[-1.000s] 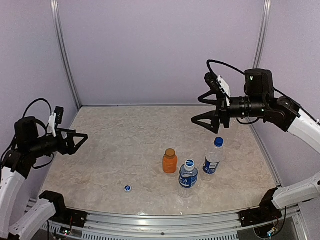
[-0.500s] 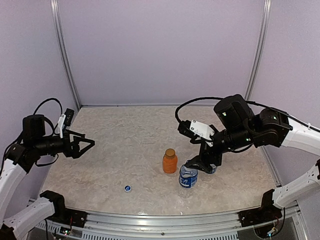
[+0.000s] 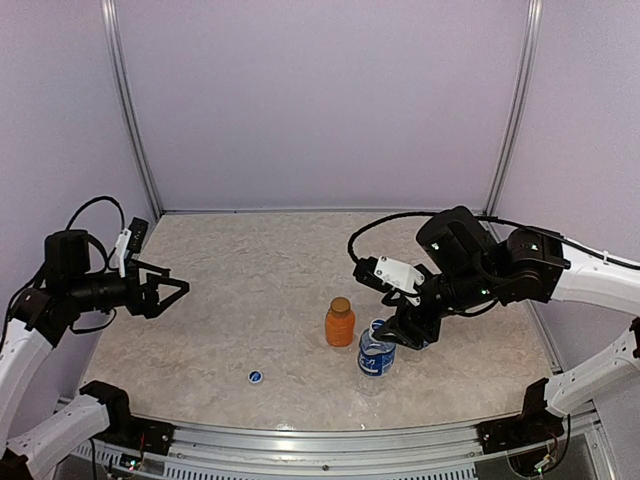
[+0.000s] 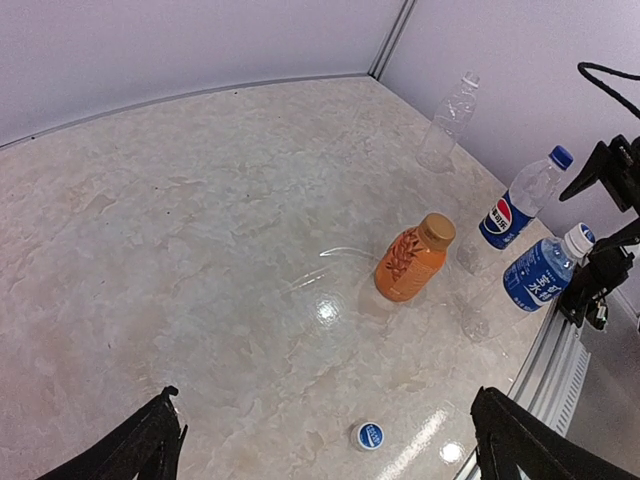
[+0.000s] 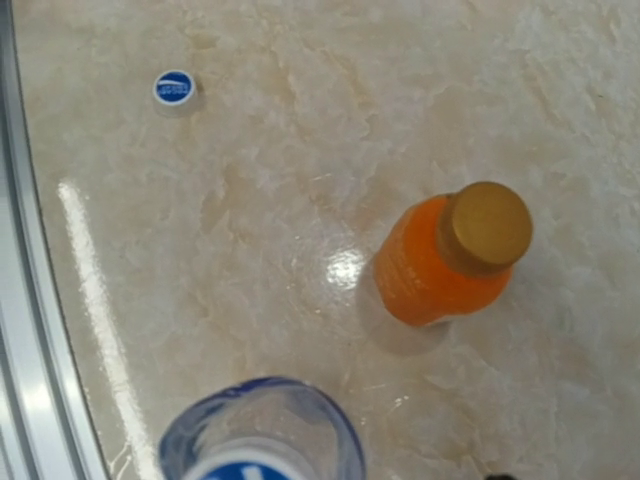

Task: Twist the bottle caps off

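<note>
**Right arm drops to the front bottle**

The right gripper (image 3: 398, 332) has swung down to the cap (image 4: 579, 238) of the blue-label bottle (image 3: 376, 358), at five o'clock of the orange bottle (image 3: 340, 323). I cannot tell how far its fingers are spread. The left gripper (image 3: 176, 297) hovers, fingers wide. Gripping looks about to begin.

On the marbled worktop (image 4: 200, 200) an orange juice bottle (image 4: 408, 265) stands upright, golden-brown cap (image 4: 437, 230) on. Right of it, a Pepsi bottle (image 4: 513, 205) and a blue-labelled bottle (image 4: 538, 277) (both capped). A loose blue cap (image 4: 369, 435) lies near the worktop's front edge.
</note>
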